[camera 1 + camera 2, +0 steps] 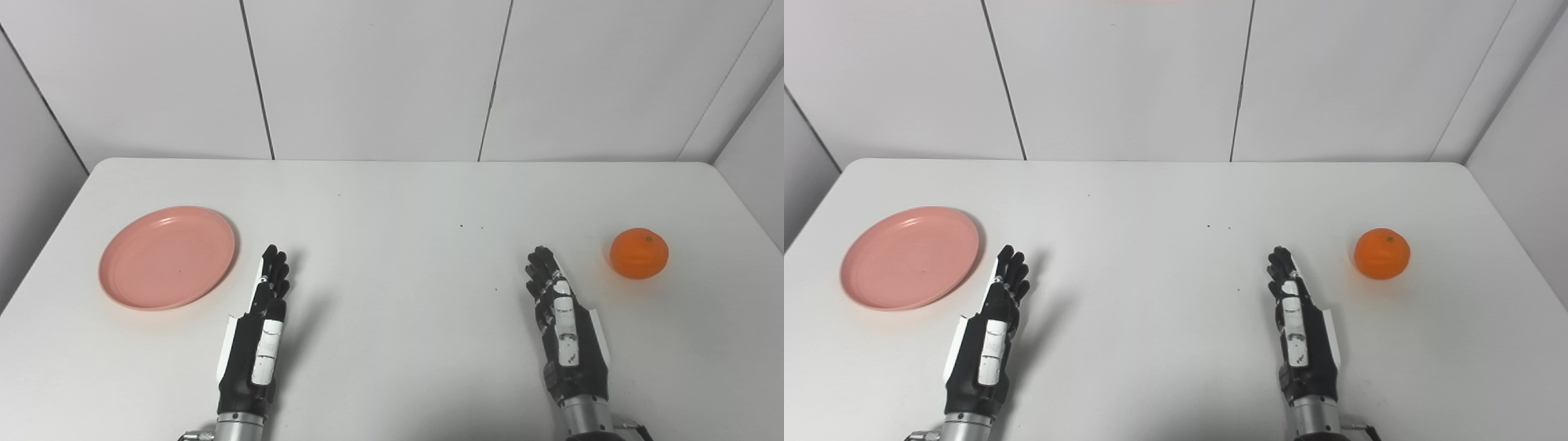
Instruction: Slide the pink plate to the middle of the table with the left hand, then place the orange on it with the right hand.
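Note:
A round pink plate (166,257) lies flat on the white table at the left side, with nothing on it. An orange (639,253) rests on the table at the right side. My left hand (260,334) hovers edge-up just right of the plate, fingers stretched forward, open and holding nothing; it does not touch the plate. My right hand (565,324) is held the same way a short distance left of the orange, open, with a gap between it and the fruit.
The white table (392,202) ends at a white panelled wall (380,79) behind. A few small dark specks (461,226) mark the table's middle. Side walls stand close to the left and right table edges.

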You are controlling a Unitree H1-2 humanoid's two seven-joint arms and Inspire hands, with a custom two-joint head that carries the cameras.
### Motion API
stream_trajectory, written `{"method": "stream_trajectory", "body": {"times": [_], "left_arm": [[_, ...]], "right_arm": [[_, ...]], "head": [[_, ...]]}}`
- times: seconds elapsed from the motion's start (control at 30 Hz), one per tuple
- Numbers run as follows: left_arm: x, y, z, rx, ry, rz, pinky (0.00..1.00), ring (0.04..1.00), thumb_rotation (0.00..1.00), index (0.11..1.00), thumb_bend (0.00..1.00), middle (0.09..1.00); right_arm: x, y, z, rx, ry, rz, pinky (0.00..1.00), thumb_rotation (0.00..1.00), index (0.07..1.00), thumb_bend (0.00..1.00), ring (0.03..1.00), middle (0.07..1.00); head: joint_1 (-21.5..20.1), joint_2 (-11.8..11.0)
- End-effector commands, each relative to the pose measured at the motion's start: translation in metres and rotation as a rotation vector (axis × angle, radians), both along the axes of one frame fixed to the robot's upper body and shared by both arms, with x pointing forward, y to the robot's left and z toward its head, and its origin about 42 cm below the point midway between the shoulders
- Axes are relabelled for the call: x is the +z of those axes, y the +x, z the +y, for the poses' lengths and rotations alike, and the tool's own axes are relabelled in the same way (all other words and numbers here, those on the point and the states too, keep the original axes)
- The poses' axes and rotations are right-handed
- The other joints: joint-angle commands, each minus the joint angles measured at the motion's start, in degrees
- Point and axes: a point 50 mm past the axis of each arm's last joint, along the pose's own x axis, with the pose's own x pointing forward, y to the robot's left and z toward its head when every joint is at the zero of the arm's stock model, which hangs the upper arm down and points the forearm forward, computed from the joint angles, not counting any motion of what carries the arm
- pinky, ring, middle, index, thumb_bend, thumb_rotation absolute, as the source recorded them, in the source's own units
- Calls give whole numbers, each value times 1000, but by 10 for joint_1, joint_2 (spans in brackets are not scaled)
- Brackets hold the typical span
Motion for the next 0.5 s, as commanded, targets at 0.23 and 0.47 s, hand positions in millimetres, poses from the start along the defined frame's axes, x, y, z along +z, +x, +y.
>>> {"method": "stream_trajectory", "body": {"times": [0.23,0.47], "left_arm": [[-36,-52,23,54,12,145,1000,1000,959,1000,789,1000],[-36,-52,23,51,4,147,1000,1000,956,1000,779,1000]], "right_arm": [[-20,-26,-3,-17,-6,68,964,947,914,822,937,924],[-22,-26,-4,-15,-17,70,967,946,915,823,939,926]], "head": [[-7,-1],[-7,0]]}}
